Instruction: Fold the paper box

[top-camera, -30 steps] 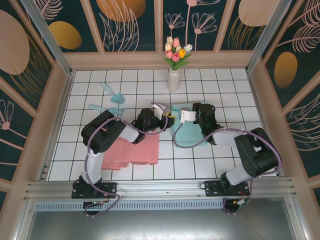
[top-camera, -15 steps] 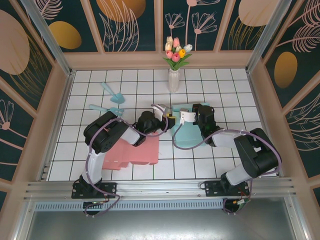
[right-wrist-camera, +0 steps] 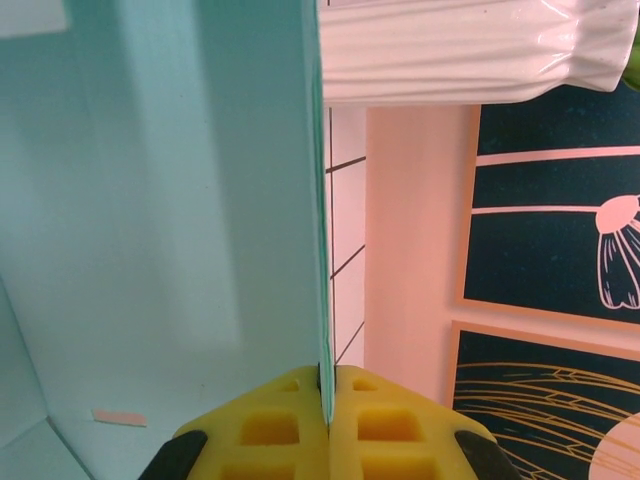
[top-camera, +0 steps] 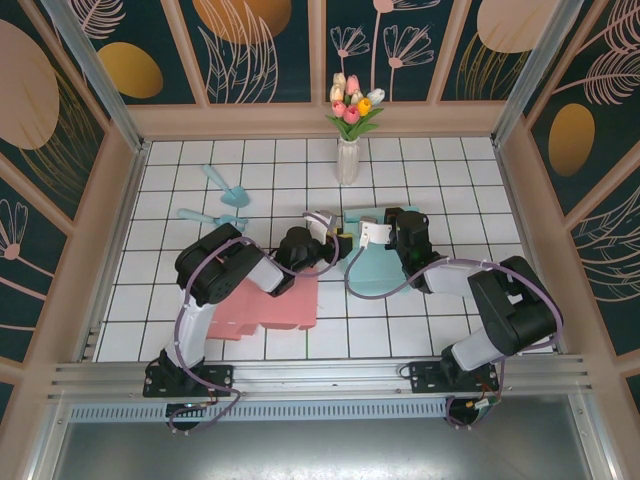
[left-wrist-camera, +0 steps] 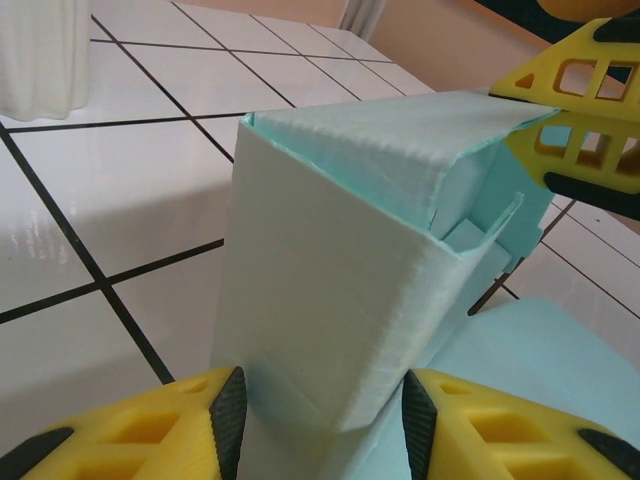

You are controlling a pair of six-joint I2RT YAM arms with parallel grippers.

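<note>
Pinching a panel of the box (top-camera: 378, 268) mid-table, my right gripper (right-wrist-camera: 328, 400) is clamped on it. My left gripper (left-wrist-camera: 320, 425) straddles the raised corner, jaws half apart; pressing or not, I cannot tell. One corner stands; I judge the rest still unfolded.

We see the pale teal paper box (left-wrist-camera: 330, 290) standing upright with one corner turned toward us, and its top flap folded over. The left gripper (left-wrist-camera: 320, 415) sets its jaws on either side of the box's lower corner, with the black pads (left-wrist-camera: 228, 410) close against the paper. We cannot tell whether they press. At the upper right, the yellow right gripper (left-wrist-camera: 530, 112) pinches the flap's edge. A flat teal panel lies at the lower right. The white tiled tabletop (left-wrist-camera: 120, 220) stretches behind, and a white ribbed vase (left-wrist-camera: 40, 55) stands at the upper left.
</note>
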